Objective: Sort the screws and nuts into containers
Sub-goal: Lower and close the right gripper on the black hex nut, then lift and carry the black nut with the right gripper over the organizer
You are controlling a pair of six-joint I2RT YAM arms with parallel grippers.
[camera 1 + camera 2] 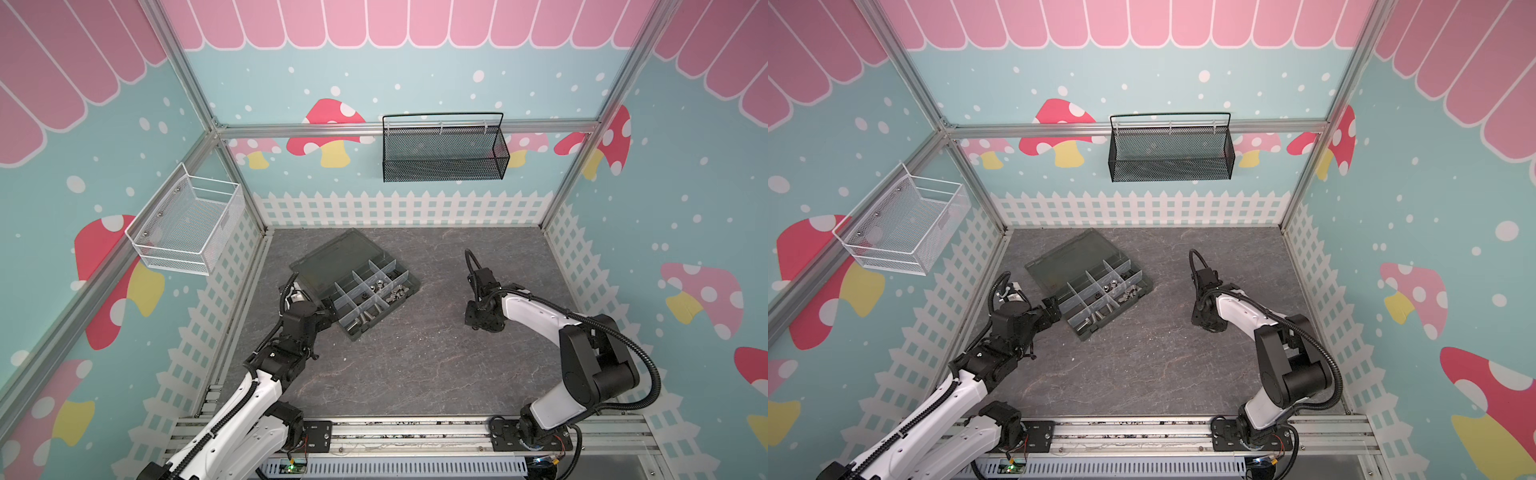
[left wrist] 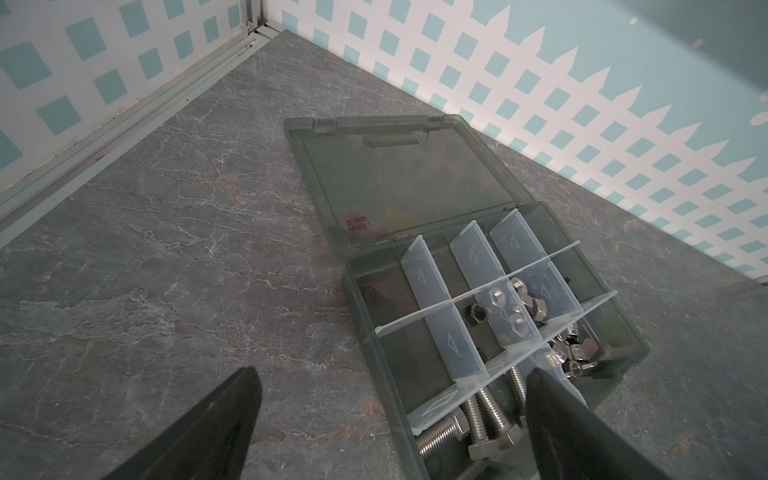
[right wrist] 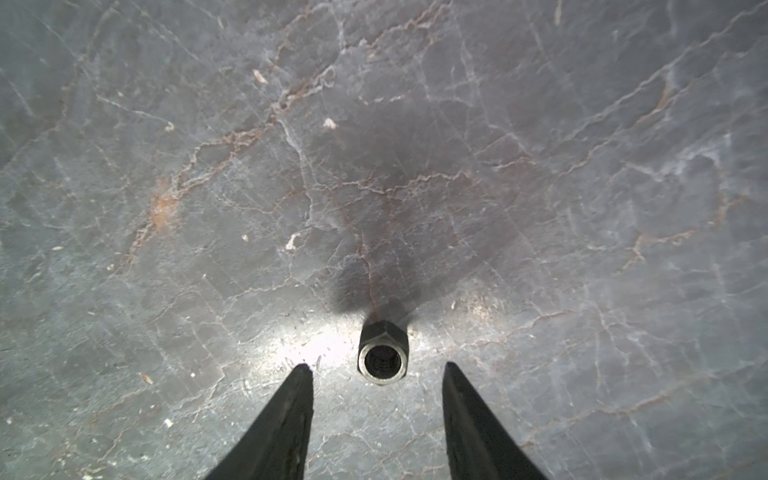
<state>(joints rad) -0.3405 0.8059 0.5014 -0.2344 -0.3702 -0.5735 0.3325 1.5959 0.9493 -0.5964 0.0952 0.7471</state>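
Right gripper [image 3: 377,369] sits half-open straddling the black hex nut [image 3: 383,338], not touching, presumably lined up to pinch it for the organiser box [image 1: 336,259] at its 9 o'clock.

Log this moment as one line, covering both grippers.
left gripper: open, over organiser box edge | right gripper: open, flanking black nut on table, no contact | phase: pre-grasp

The box [image 1: 388,313] lies open on the table [image 1: 415,374], left of centre, its lid [image 1: 336,262] flat behind it. Screws [image 2: 478,419] lie in its nearest corner compartment, nuts [image 2: 503,307] in the middle ones. One nut [image 3: 383,353] lies on the table to the right, between the right gripper [image 3: 377,366] tips.
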